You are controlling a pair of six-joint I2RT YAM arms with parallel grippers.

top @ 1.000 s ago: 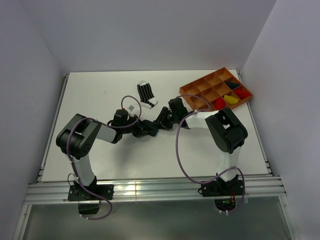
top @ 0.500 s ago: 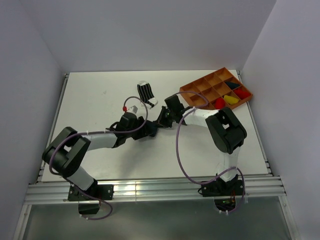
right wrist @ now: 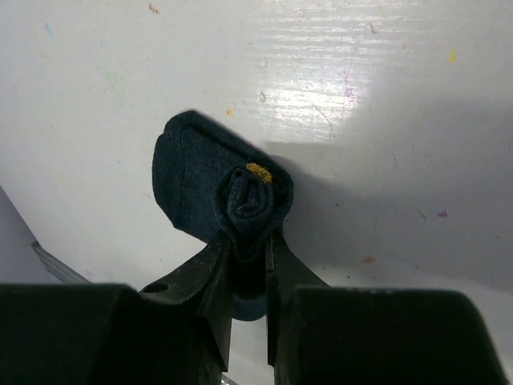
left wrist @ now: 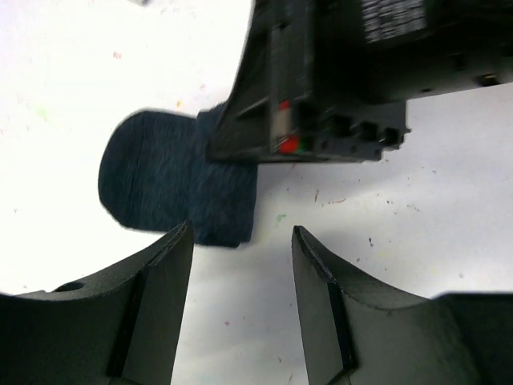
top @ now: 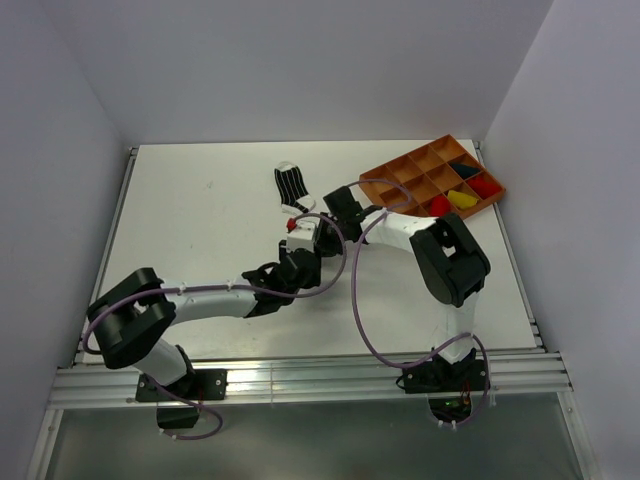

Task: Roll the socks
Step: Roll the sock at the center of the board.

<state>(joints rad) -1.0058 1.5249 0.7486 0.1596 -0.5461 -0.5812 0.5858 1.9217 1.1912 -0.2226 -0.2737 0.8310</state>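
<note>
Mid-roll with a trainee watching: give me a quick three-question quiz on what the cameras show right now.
1. True or false: the right gripper is shut on the rolled part of the navy sock.
2. The left gripper is: A) shut and empty; B) open, holding nothing; C) gripping a yellow bundle.
3. Fill in: the striped sock lies flat on the ____, outside the tray.
Key: 1 true; 2 B; 3 table.
</note>
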